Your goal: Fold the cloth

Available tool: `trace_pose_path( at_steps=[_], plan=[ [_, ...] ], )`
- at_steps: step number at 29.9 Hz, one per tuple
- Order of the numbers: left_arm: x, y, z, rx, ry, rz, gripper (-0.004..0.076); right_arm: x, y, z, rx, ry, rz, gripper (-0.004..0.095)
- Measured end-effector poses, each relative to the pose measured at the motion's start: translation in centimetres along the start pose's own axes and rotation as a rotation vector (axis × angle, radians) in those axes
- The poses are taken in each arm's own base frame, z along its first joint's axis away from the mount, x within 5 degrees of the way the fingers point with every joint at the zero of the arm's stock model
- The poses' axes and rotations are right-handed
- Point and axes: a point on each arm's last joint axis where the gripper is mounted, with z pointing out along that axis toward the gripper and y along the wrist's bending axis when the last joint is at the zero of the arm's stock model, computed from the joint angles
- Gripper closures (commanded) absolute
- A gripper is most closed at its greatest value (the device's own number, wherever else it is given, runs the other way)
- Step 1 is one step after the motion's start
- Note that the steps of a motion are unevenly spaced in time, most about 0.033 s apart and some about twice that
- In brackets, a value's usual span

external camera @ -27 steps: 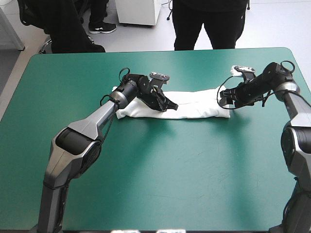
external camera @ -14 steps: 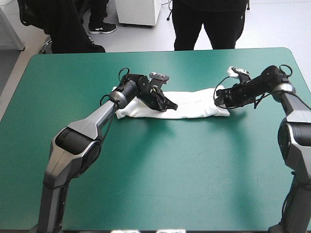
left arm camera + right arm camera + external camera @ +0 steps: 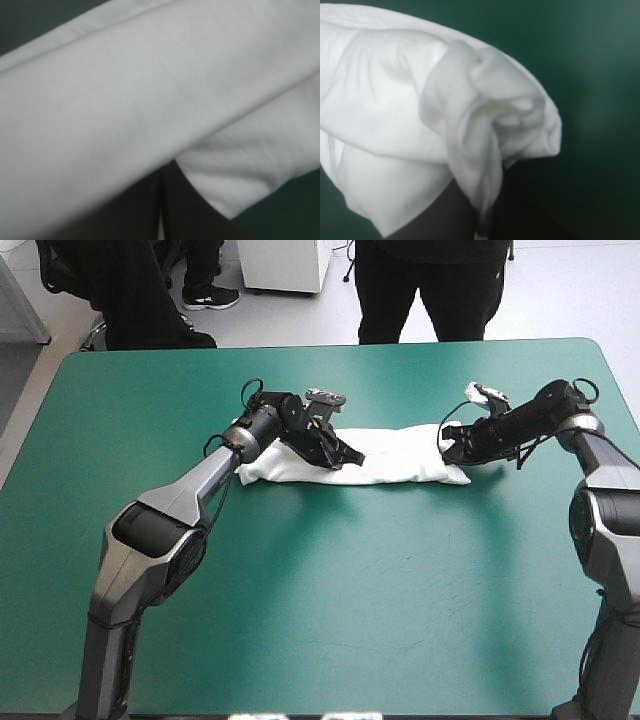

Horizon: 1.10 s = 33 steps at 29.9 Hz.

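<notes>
Looking at the T-shirt [image 3: 400,458] as a long white folded band, lying across the far middle of the teal-green worktop [image 3: 330,620], one end toward each side. Pinched left of its middle by the left tool [image 3: 345,455], black fingers all but closed, with a smooth fold of cloth draped over them in the left wrist view. Pinched at its right end by the right tool [image 3: 450,445], likewise closed on the cloth, the corner there bunched into soft rolls. Judged light, limp and thin: no stiffness to hold a crease, prone to sag and to shed layers when lifted. Best taken at an end through all layers at once, close to the folded edge, never by a single loose ply. Likely to bunch further at the right end if dragged; better carried low and laid over the middle
</notes>
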Motion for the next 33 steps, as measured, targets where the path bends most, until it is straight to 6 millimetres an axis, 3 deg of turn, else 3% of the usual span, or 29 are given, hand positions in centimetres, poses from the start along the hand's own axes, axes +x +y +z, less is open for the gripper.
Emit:
trace_pose_path(
  at_steps=[5, 10, 16, 27, 30, 33],
  plan=[
    [0.0, 0.0, 0.0, 0.0, 0.0, 0.0, 0.0741, -0.5, 1.2, -1.3, -0.006, 0.007, -0.047, 0.0925],
    [0.0, 0.0, 0.0, 0.001, 0.0, -0.001, 0.0741, -1.6, 3.9, -4.9, -0.007, -0.069, -0.126, 0.0925],
    [0.0, 0.0, 0.0, 0.001, 0.0, -0.001, 0.0741, -2.3, 6.0, -7.7, -0.01, -0.124, -0.188, 0.0925],
    [0.0, 0.4, -0.1, 0.001, -0.004, -0.012, 0.0741, -3.1, 7.4, -9.3, -0.034, -0.181, -0.221, 0.0925],
    [-0.1, 1.4, -0.5, -0.008, -0.005, -0.029, 0.0741, -3.2, 7.4, -9.3, -0.034, -0.181, -0.222, 0.0925],
    [-0.4, 3.0, -2.3, -0.035, -0.018, -0.046, 0.0741, -3.2, 7.4, -9.3, -0.036, -0.181, -0.221, 0.0924]
  ],
)
